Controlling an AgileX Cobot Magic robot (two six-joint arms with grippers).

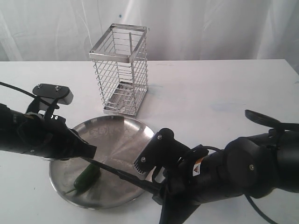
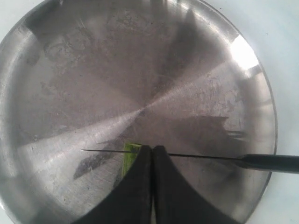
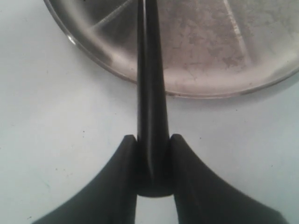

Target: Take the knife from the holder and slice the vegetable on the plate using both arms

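Table (image 1: pixel 224 88) white, white curtain (image 1: pixel 210 23) behind; triangular warning sticker (image 1: pixel 198 167), unreadable. Right gripper (image 3: pixel 153 154) clamps knife (image 3: pixel 150 93); left gripper (image 2: pixel 153 161) pressed together over vegetable (image 2: pixel 129 156).

Looks like a lab test setup: plain white surface (image 1: pixel 224 88), white draped backdrop (image 1: pixel 210 28) at 12 o'clock.
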